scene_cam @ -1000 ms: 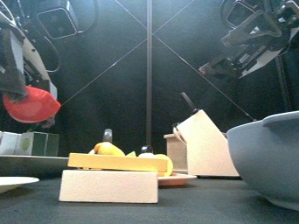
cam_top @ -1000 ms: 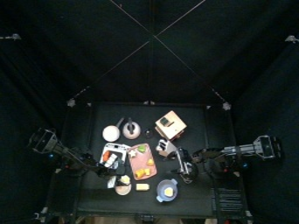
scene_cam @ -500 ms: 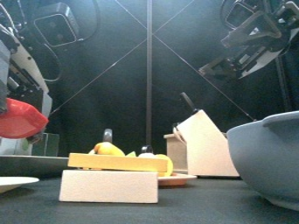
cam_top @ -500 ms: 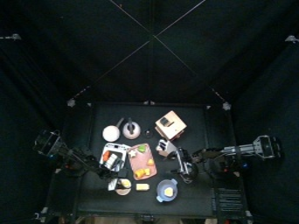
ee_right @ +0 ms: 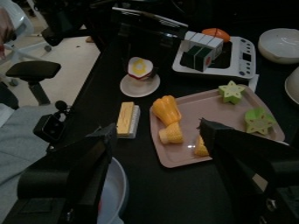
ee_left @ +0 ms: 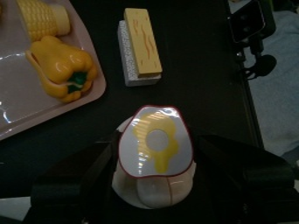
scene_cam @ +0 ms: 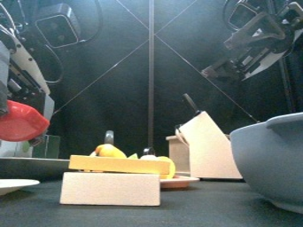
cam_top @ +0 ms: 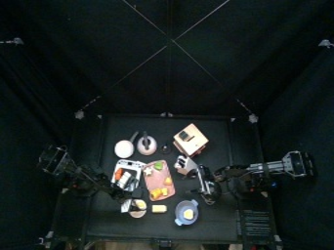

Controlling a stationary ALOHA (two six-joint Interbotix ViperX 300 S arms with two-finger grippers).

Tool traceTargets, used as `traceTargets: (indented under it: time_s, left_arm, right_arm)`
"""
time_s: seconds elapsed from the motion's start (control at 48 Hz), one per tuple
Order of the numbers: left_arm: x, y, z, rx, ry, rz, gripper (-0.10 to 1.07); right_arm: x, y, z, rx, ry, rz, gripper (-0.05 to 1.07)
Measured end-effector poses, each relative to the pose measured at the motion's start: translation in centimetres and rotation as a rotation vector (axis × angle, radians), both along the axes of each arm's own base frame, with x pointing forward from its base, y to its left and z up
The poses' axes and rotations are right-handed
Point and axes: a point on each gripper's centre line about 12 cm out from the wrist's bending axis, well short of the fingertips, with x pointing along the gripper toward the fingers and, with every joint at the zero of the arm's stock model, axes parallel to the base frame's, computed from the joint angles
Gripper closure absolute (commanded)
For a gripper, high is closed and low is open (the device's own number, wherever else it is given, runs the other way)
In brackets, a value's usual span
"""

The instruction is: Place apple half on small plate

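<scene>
left tool [ee_left: 149, 188] clenched on apple half [ee_left: 155, 153], cut face up, low over small plate [scene_cam: 17, 186] at table [ee_left: 198, 96] front-left | right tool [ee_right: 158, 153] released, hovering above pink tray [ee_right: 222, 131] | no readable labels or writing

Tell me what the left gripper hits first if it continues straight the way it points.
Probably the small plate: the left gripper holds the apple half above it, though depth is unclear.
</scene>
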Motion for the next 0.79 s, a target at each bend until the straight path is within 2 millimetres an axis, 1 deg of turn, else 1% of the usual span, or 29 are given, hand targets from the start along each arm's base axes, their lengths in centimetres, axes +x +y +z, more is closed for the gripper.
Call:
traceTargets:
  time_s: [0.396, 0.521, 0.625, 0.729, 0.792]
  left_arm:
    - [0.1, 0.2, 0.0, 0.011, 0.003, 0.014, -0.02]
    - [0.3, 0.6, 0.5, 0.032, 0.000, 0.048, -0.02]
    - [0.2, 1.0, 1.3, 0.048, -0.020, 0.067, -0.02]
    - [-0.2, 0.6, 2.1, 0.051, -0.040, 0.057, -0.02]
    - [-0.4, 0.4, 2.1, 0.048, -0.039, 0.052, -0.02]
  right_arm:
    - [0.0, 0.0, 0.0, 0.000, -0.002, 0.000, -0.01]
    - [0.0, 0.0, 0.0, 0.000, 0.000, 0.000, -0.01]
    - [0.0, 0.0, 0.0, 0.000, 0.000, 0.000, -0.01]
    - [0.0, 0.0, 0.0, 0.000, 0.000, 0.000, -0.01]
    - [0.0, 0.0, 0.0, 0.000, 0.000, 0.000, -0.01]
